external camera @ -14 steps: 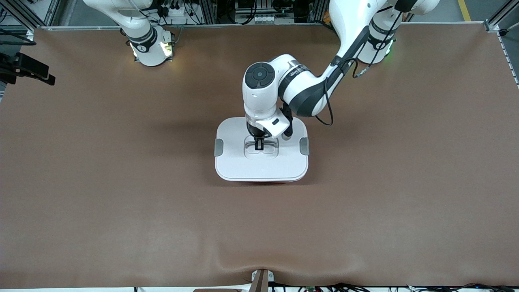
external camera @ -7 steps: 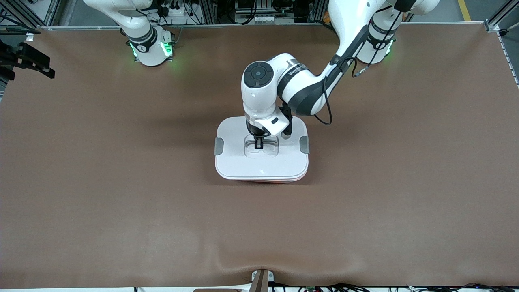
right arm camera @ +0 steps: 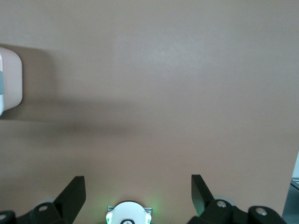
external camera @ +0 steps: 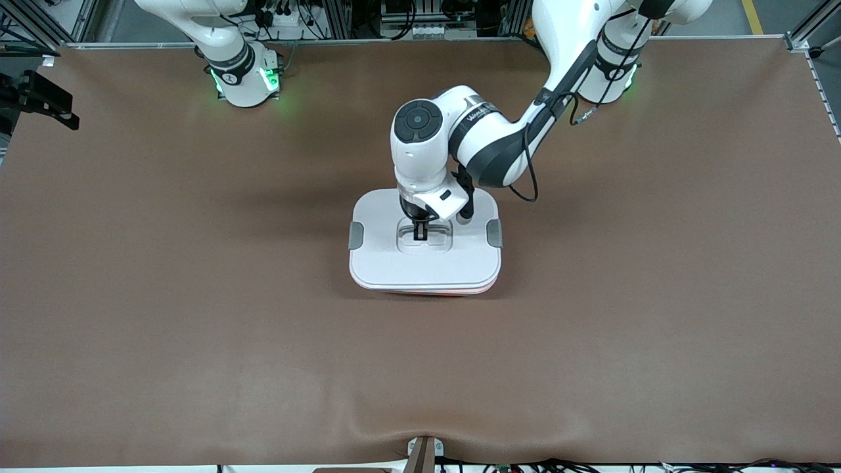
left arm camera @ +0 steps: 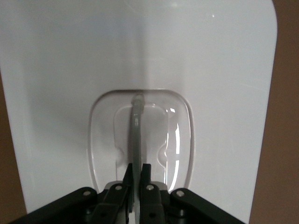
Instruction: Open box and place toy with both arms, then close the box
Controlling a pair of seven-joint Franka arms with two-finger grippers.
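The left wrist view shows the left gripper [left arm camera: 136, 175] clenched on the lid's grey handle [left arm camera: 135, 135]; the white lid [external camera: 424, 263] has lifted slightly off the box [external camera: 437, 293]. The right gripper [right arm camera: 138, 196] waits, spread, over bare table [external camera: 197, 295].

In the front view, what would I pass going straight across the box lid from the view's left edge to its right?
Grey side clip → bare white lid → left gripper shut on the recessed handle → second grey clip.
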